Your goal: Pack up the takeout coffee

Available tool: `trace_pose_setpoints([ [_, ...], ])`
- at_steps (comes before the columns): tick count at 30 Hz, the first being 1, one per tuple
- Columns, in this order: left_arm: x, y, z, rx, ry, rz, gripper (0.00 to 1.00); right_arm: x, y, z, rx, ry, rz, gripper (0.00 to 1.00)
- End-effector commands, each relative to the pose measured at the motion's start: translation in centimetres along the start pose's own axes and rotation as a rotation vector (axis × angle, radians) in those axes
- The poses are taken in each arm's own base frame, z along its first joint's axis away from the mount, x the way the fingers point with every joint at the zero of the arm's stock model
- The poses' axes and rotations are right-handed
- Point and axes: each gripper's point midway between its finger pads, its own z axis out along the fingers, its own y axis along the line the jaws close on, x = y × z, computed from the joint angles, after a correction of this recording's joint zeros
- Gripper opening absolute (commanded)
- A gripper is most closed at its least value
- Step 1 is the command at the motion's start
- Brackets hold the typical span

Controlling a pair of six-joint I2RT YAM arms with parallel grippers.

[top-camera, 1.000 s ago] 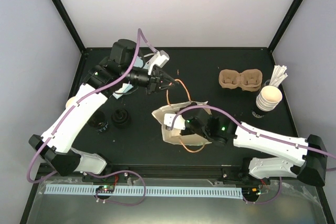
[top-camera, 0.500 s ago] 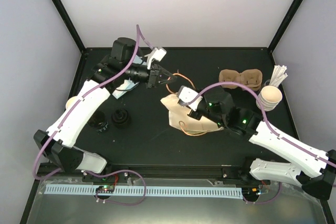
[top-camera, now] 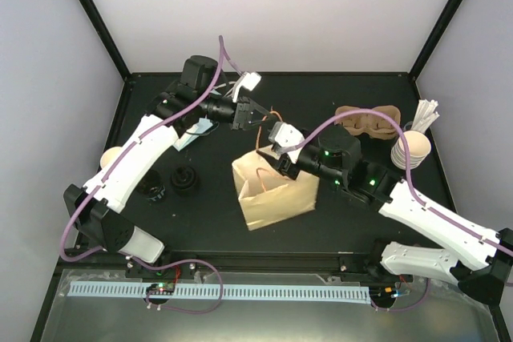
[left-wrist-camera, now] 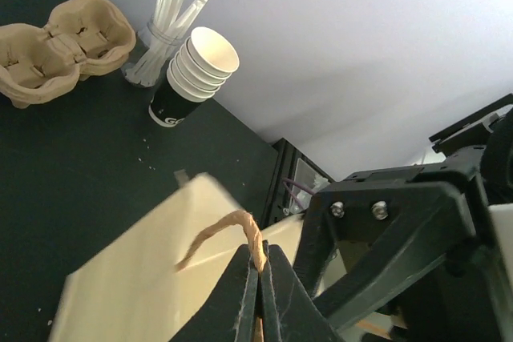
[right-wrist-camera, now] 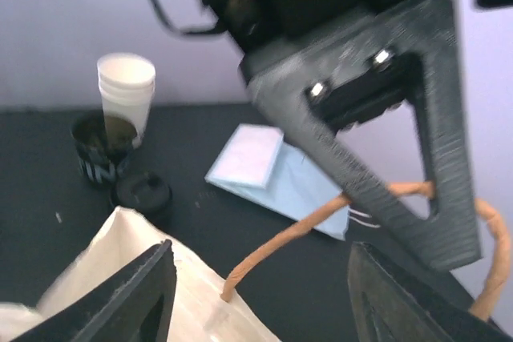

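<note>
The left end effector [left-wrist-camera: 258, 278] pinches the handle [left-wrist-camera: 227, 228] of the paper bag [top-camera: 272, 198], apparently to hold it upright (for loading), while the right end effector [right-wrist-camera: 256, 302] stands spread.

Takeout coffee [top-camera: 107, 154]: from above you get only a sliver of its pale top; the left arm covers the rest.
Paper bag [left-wrist-camera: 136, 286]: your left wrist view cuts it off at the bottom edge.
Bag handle [left-wrist-camera: 228, 228]: one end vanishes between the pinched fingers of the left gripper [left-wrist-camera: 258, 274].
Right wrist view: the left gripper fills only the upper right, clear enough to show its screws.
</note>
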Motion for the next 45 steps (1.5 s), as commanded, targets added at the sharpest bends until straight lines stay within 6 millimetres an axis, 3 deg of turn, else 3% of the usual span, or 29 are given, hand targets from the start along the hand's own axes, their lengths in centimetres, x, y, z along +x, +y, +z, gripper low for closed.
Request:
trace_pose_setpoints([
  [1,-2.0,-1.4,-0.9,0.028,-0.048,0.039,0.02,-6.2,-1.7,-1.8,0.043,-0.246,0.099,0.65],
  [9,-1.9,-1.4,-1.5,0.019,-0.056,0.037,0.02,-9.8,-2.3,-5.2,0.073,-0.471,0.117,0.82],
  [13,-1.9,-0.9,-2.1,-0.001,-0.068,0.034,0.02,-8.5,-5.0,-5.4,0.219,-0.408,0.197,0.87],
  [18,-2.2,-0.3,-3.2,-0.033,-0.087,0.036,0.02,-5.0,-6.0,-5.0,0.306,-0.241,0.224,0.92],
  [23,-2.7,-0.1,-4.2,-0.056,-0.103,0.045,0.02,-1.5,-7.4,-5.8,0.426,-0.107,0.285,1.0],
  [28,-2.9,0.4,-4.7,-0.071,-0.111,0.047,0.02,2.6,-11.4,-7.6,0.664,0.022,0.44,1.0],
  [34,-2.7,0.8,-5.1,-0.086,-0.111,0.047,0.02,8.5,-15.2,-8.5,0.733,0.195,0.697,1.0],
  [41,-2.3,0.8,-5.5,-0.087,-0.11,0.05,0.02,15.8,-16.3,-5.9,0.593,0.49,1.001,1.0],
  [45,-2.1,0.8,-5.6,-0.087,-0.115,0.05,0.02,18.8,-18.1,-4.5,0.662,0.703,1.01,1.0],
])
